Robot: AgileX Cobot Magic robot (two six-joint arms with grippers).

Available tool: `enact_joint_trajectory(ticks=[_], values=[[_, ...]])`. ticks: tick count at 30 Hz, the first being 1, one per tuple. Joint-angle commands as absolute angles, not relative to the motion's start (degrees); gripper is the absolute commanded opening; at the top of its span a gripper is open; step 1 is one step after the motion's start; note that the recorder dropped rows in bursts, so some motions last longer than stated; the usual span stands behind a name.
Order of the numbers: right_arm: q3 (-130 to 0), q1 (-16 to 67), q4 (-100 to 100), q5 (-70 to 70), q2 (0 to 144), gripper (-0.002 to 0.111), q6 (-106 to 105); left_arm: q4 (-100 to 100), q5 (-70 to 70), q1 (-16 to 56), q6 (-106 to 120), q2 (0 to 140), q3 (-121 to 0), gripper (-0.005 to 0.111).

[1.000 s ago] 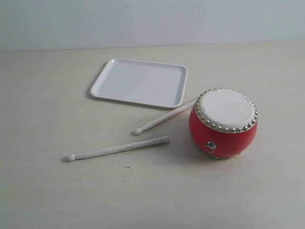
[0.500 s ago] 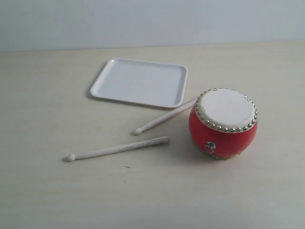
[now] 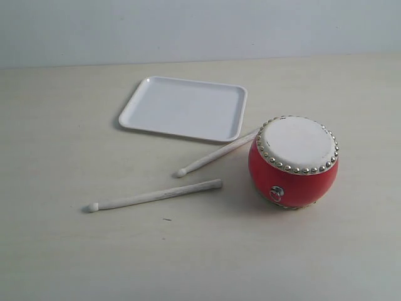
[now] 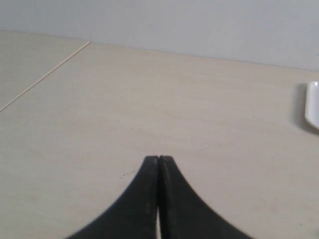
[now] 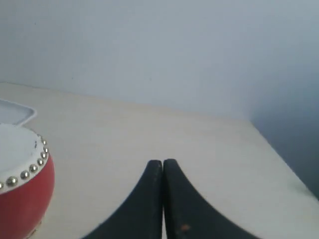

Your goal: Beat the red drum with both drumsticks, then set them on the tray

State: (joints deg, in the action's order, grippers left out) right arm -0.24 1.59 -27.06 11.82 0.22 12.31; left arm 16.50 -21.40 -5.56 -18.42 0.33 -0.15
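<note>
The red drum (image 3: pixel 293 162) with its white skin and silver studs stands upright on the table at the right; it also shows in the right wrist view (image 5: pixel 20 184). One drumstick (image 3: pixel 155 195) lies flat left of the drum. The other drumstick (image 3: pixel 216 153) lies slanted between drum and tray, its far end hidden behind the drum. The white tray (image 3: pixel 185 108) sits empty behind them; its corner shows in the left wrist view (image 4: pixel 313 104). My left gripper (image 4: pixel 158 158) is shut and empty over bare table. My right gripper (image 5: pixel 162 162) is shut and empty beside the drum. Neither arm appears in the exterior view.
The pale wooden table (image 3: pixel 75 251) stretches around the objects. A seam line (image 4: pixel 45 77) crosses the table in the left wrist view. The table's edge (image 5: pixel 279 159) shows beyond my right gripper. A grey wall (image 3: pixel 200 28) stands at the back.
</note>
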Motion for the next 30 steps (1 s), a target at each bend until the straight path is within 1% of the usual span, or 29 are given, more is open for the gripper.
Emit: enact_joint_trajectory(ticks=[1,4,11,22,30], values=[[0.0,1.4,-22.9,3.7,0.0,0.000,17.0,16.3,-21.3,-5.7,-18.2,0.0,0.0,0.000],[0.0,1.4,-18.8,1.7,0.0,0.000,18.8,16.3,-21.3,-5.7,-18.2,0.0,0.0,0.000],[0.0,1.4,-7.7,1.8,0.0,0.000,21.3,16.3,-21.3,-5.7,-18.2,0.0,0.0,0.000],[0.0,1.4,-7.4,1.9,0.0,0.000,21.3,16.3,-21.3,-5.7,-18.2,0.0,0.0,0.000],[0.0,1.4,-4.8,5.4,0.0,0.000,21.3,16.3,-21.3,-5.7,-18.2,0.0,0.0,0.000]])
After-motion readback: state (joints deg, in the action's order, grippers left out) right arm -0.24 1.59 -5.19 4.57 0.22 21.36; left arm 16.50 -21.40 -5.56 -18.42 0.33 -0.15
